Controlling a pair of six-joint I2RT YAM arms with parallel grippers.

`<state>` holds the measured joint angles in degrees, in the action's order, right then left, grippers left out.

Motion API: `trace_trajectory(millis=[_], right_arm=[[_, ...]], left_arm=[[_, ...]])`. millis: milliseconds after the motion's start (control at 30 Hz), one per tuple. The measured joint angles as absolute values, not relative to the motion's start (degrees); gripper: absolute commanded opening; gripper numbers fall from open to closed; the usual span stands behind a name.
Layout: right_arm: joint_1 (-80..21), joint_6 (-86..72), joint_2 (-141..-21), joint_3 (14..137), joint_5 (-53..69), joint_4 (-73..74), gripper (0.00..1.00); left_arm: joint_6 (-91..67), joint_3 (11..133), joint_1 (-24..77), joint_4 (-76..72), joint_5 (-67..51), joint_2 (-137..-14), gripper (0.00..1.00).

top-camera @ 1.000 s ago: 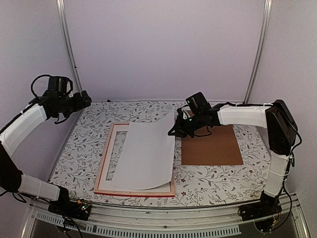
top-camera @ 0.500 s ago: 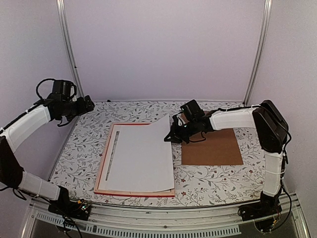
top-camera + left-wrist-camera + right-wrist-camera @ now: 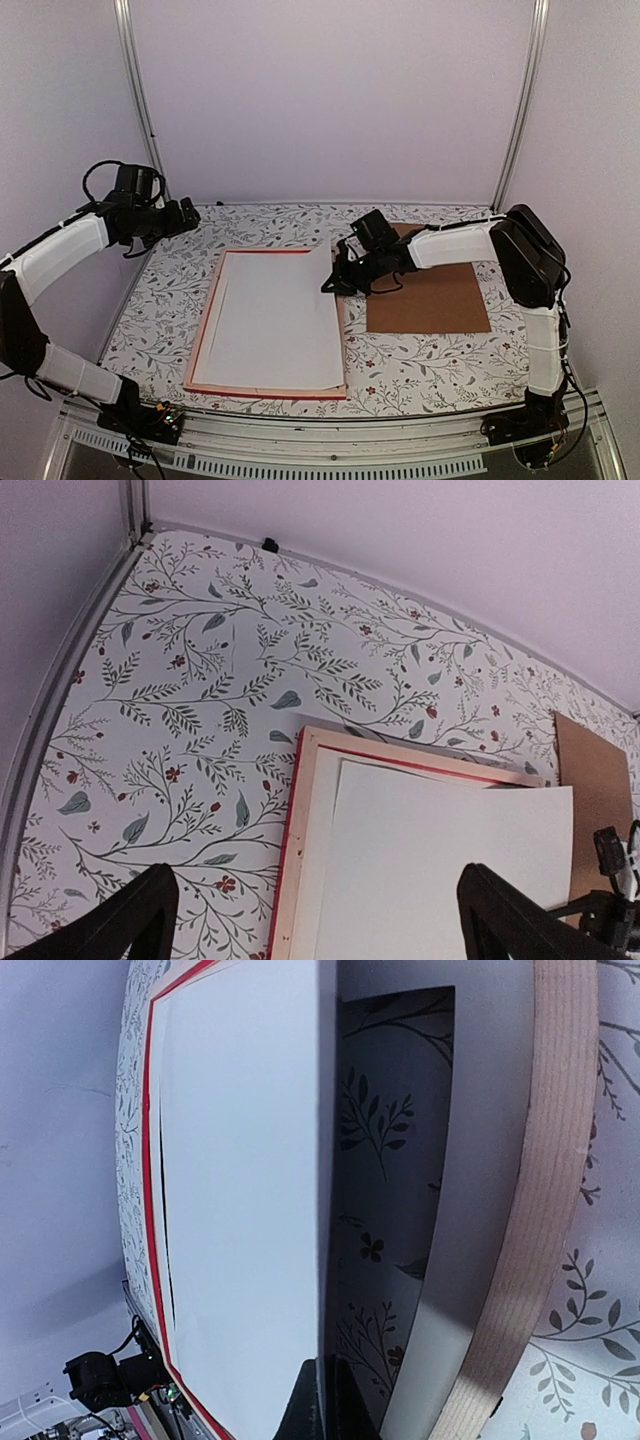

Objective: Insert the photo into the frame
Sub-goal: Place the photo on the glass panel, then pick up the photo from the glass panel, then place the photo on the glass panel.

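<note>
The frame (image 3: 204, 335) lies back side up at the table's centre-left, with pale wood rails and red edges, and a white mat (image 3: 318, 830) inside it. The photo (image 3: 275, 320) lies white back up over the frame's opening. Its far right corner is pinched in my right gripper (image 3: 336, 282), which is shut on it and holds that edge a little above the right rail. In the right wrist view the photo (image 3: 240, 1180) stands lifted over the mat window, beside the wooden rail (image 3: 555, 1160). My left gripper (image 3: 186, 214) hangs open above the far left of the table, apart from the frame (image 3: 296, 840).
A plain brown backing board (image 3: 430, 295) lies flat on the floral tablecloth just right of the frame, under the right forearm. Metal uprights stand at the back corners, and the table's rail runs along the near edge.
My right gripper has carried the photo's corner to the left and down, so the sheet now covers the frame's opening. My left gripper has drifted slightly to the right.
</note>
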<state>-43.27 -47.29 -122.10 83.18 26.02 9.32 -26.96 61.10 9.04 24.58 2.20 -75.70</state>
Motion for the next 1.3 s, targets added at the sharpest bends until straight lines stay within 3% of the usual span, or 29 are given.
trace_trajectory(millis=[500, 1300], right_arm=[[-43.07, -47.64, -121.64, 84.47, 28.01, 9.28, 0.00], [-42.76, -46.24, -112.64, 92.31, 30.55, 13.41, 0.00]], left_arm=[[-26.63, 56.01, 11.35, 21.78, 2.74, -78.39, 1.00], [-32.77, 40.80, 8.32, 9.72, -20.18, -88.12, 1.00]])
